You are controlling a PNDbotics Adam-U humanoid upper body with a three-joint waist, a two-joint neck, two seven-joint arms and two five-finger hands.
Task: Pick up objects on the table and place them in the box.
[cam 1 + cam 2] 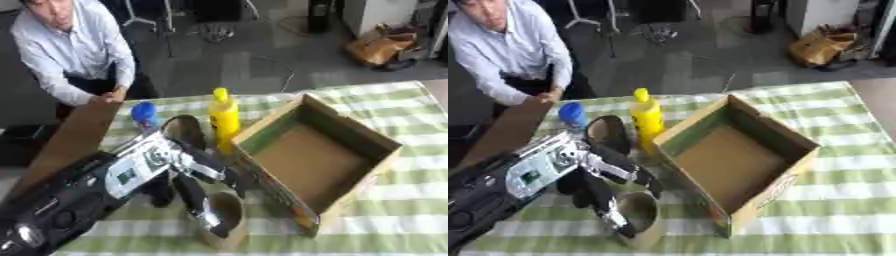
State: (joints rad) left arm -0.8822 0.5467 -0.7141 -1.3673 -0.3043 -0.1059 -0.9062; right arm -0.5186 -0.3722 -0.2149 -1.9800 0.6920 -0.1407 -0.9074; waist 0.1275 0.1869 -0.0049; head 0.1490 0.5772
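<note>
Striped tablecloth (394, 230) carries a brown cup (226, 220), left hand (197, 175) curled around it beside box (317, 159).

Counter cloth (411, 200) was green-white checked; box (315, 160) brown; centre bottle (224, 117) yellow; cap (143, 111) blue; left hand (188, 167) black-silver.
</note>
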